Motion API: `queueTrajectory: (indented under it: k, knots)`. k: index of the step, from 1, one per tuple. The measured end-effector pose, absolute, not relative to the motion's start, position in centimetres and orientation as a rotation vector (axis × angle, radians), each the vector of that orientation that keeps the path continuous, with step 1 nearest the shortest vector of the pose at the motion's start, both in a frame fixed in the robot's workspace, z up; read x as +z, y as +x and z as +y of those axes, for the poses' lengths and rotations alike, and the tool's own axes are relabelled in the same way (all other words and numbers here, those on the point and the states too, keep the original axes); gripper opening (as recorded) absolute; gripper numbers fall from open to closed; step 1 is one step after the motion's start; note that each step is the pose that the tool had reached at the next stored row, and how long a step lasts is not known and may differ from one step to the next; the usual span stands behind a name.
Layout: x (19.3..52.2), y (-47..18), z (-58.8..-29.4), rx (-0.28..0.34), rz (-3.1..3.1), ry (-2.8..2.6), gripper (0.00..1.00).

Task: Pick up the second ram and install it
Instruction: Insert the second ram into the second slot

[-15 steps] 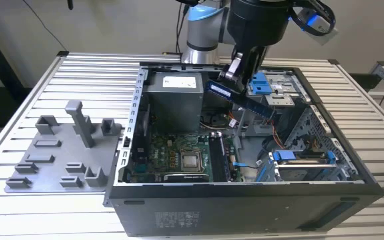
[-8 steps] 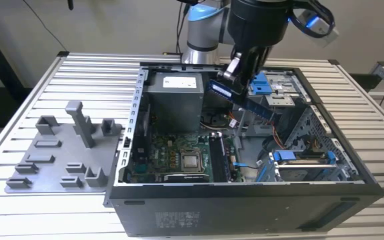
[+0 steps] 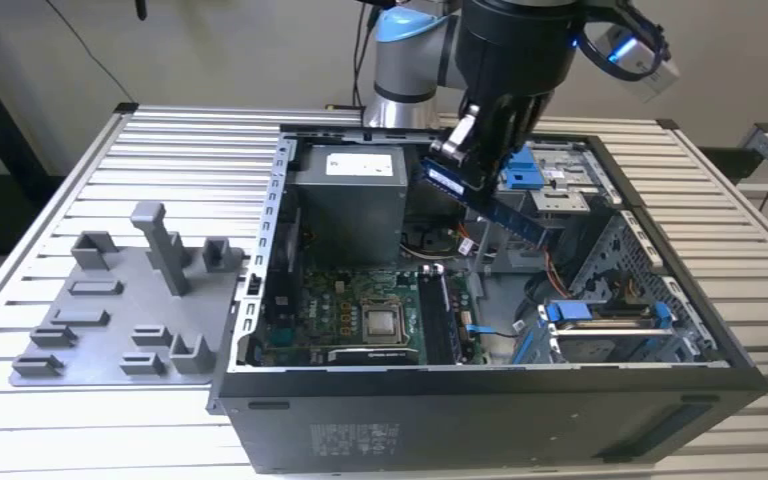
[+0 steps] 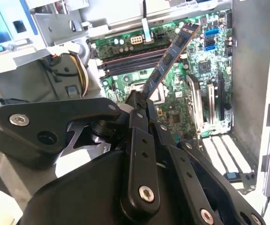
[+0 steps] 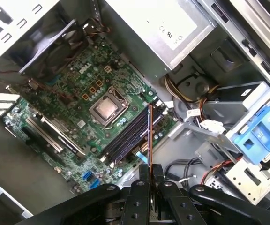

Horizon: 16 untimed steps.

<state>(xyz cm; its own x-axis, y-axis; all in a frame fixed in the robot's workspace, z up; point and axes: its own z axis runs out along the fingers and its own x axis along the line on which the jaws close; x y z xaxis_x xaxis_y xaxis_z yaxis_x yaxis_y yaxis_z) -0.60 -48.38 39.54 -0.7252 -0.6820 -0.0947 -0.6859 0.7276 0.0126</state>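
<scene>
Second wrist view: gripper [image 4: 138, 101] pinches the second ram [image 4: 168, 60] near its middle, its length crosswise to the fingers

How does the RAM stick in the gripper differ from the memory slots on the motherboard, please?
The second ram is held in the gripper, tilted above the open case; the memory slots lie flat on the motherboard. The second ram is one thin board, free of the motherboard; the memory slots are several black channels side by side. Both are long and narrow.
</scene>
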Motion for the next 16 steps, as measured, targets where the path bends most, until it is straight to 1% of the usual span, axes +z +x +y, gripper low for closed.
queueTrajectory:
  k: [16]
  knots:
    - [39.33,-0.6,-48.39,0.062,2.915,-0.91,0.14]
